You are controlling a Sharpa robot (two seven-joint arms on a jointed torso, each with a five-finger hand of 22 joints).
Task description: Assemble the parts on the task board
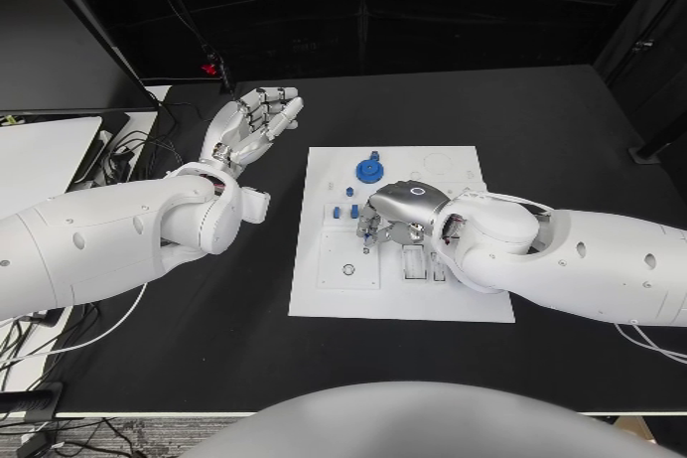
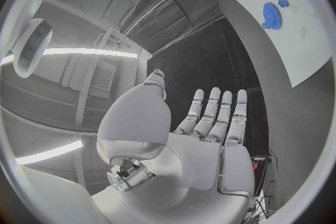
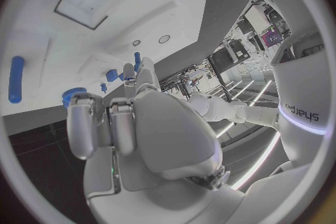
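Black counter (image 1: 573,130), white task board (image 1: 459,180) mid: blue gear (image 1: 369,169), small blue pegs (image 1: 345,212) seated. Right robot hand (image 1: 389,220) over board, grip unclear. Left robot hand (image 1: 255,123) released, fingers spread.

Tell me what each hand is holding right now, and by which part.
The left hand holds nothing; its fingers are spread above the table. The right hand is over the board; whether it holds a part cannot be told.

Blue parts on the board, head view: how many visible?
At least 4: blue gear at the board's far end, three small blue pegs beside the right hand, which may hide more.
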